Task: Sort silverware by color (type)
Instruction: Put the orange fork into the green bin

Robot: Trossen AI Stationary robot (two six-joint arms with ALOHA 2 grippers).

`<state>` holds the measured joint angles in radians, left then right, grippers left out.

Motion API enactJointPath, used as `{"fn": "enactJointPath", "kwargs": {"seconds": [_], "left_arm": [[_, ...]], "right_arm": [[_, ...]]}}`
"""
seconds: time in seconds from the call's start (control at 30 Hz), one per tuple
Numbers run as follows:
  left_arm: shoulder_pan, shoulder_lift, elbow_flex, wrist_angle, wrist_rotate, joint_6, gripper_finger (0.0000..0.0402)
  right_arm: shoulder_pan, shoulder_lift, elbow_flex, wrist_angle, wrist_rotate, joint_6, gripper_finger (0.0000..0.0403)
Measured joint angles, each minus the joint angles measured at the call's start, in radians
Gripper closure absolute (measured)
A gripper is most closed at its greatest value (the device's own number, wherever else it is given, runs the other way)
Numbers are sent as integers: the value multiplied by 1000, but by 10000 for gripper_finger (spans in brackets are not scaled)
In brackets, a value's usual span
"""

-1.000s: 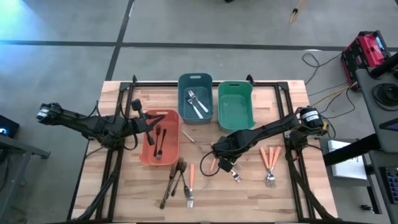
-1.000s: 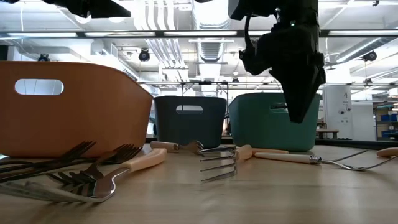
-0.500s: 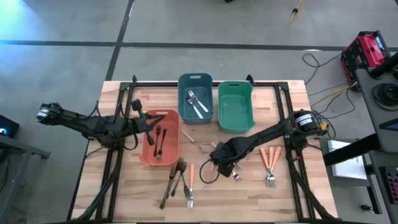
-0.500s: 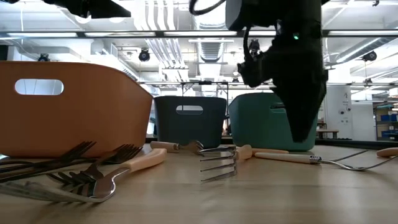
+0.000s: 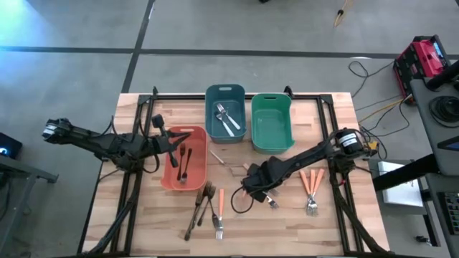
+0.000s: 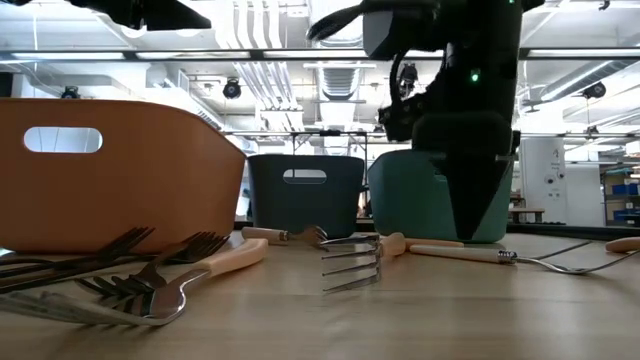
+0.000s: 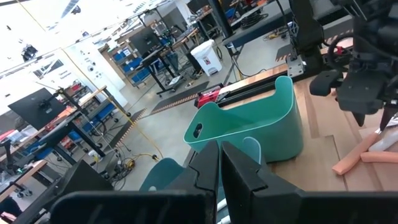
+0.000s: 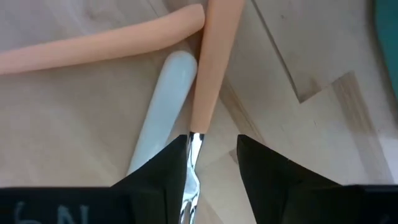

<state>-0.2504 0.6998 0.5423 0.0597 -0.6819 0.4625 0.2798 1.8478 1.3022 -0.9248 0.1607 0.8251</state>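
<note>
Reaching low over the worktop beside the green bin, our right tool has its fingers apart, straddling the silver neck of an orange-handled fork that lies on the wood among other orange handles. Our left tool, fingers together, waits above the salmon bin, which holds bronze forks. Silver forks lie in the blue bin.
</note>
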Motion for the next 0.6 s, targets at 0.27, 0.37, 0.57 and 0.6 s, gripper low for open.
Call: {"fn": "enactJointPath", "kwargs": {"seconds": [0.27,0.37,0.57,0.6], "left_arm": [[0,0,0,-3,0,0,401],[0,0,0,-4,0,0,401],[0,2,0,-3,0,0,401],[0,2,0,-4,0,-1,401]], "right_arm": [[12,37,-2,26,-4,-13,280],[13,36,-8,34,-2,-13,278],[13,31,-47,89,0,-14,295],[13,30,-56,101,-1,-13,301]]}}
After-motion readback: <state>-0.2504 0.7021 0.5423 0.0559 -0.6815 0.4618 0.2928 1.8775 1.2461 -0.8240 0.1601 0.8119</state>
